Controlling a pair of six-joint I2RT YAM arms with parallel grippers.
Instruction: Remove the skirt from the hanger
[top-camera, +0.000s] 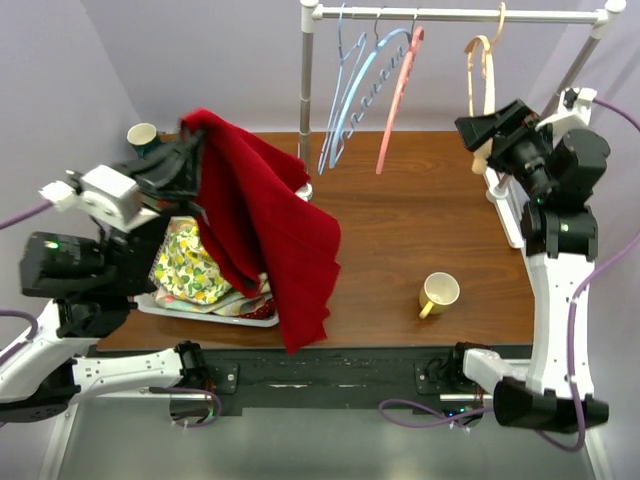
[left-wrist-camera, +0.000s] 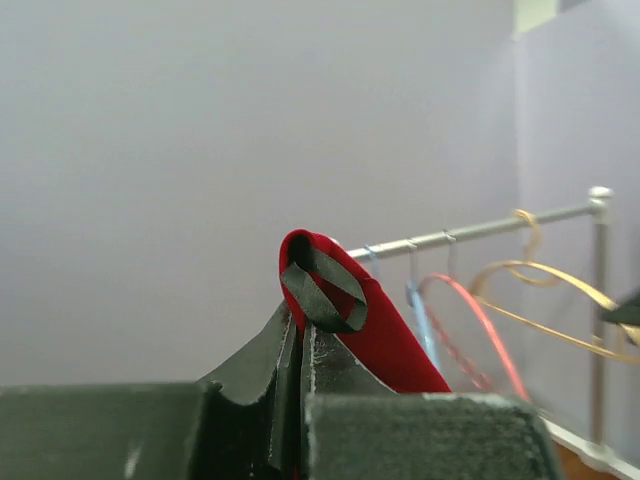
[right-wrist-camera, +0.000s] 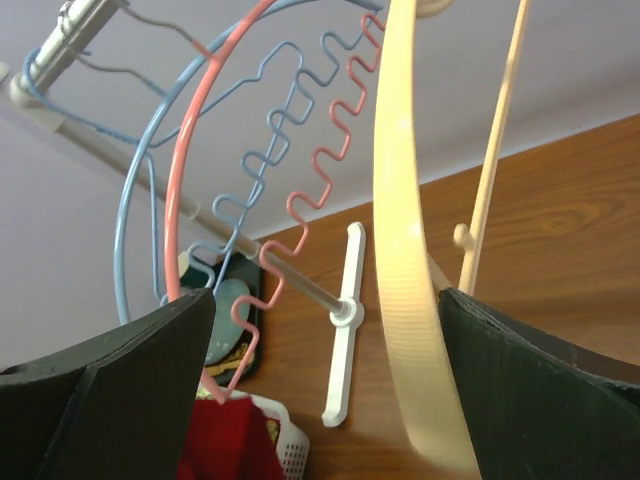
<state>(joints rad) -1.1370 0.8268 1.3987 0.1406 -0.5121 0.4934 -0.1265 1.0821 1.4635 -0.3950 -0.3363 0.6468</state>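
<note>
The left arm (top-camera: 105, 195) has its jaws shut tight on the red skirt (top-camera: 265, 230) and holds it up over a white basket (top-camera: 210, 312) on the left of the worktop (top-camera: 400, 230). The jaws of the right arm (top-camera: 560, 230) are wide open, with the cream hanger (right-wrist-camera: 405, 250) on the rail (top-camera: 450, 14) between them.

- Right hand (right-wrist-camera: 325, 325): jaws stand wide, one dark finger on each side of the cream hanger (right-wrist-camera: 405, 250).
- Pink hanger (right-wrist-camera: 180, 230) and blue hanger (right-wrist-camera: 122, 210): left of the cream hanger.
- White rack foot (right-wrist-camera: 345, 320): on the brown surface (right-wrist-camera: 560, 220), behind it.
- Red cloth (right-wrist-camera: 225, 445) and basket corner (right-wrist-camera: 290, 450): lower left.
</note>
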